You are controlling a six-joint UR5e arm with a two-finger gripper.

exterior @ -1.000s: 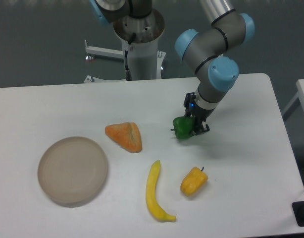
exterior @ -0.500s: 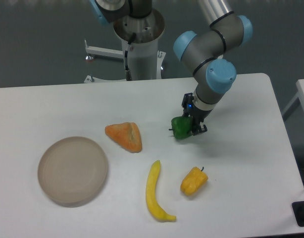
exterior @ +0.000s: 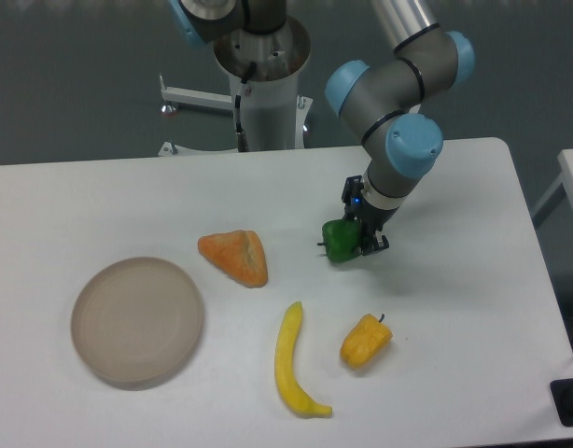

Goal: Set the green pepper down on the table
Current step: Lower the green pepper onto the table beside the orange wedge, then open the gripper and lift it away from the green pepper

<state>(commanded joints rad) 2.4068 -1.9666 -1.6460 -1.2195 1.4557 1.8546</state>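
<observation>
The green pepper [exterior: 340, 241] was held in the gripper [exterior: 361, 235], whose fingers were closed against its right side. The pepper was seen near the middle of the table [exterior: 454, 187], right of centre; whether it touched the surface or hung just above it could not be told. Its short stem was pointed to the left. The arm [exterior: 398, 84] was bent down over it from the upper right.

To the left of the pepper, an orange wedge [exterior: 235, 257] was laid on the table. A beige plate [exterior: 137, 320] was set at the lower left. A yellow banana [exterior: 291, 364] was placed below the pepper, and a yellow pepper [exterior: 365, 341] just right of the banana.
</observation>
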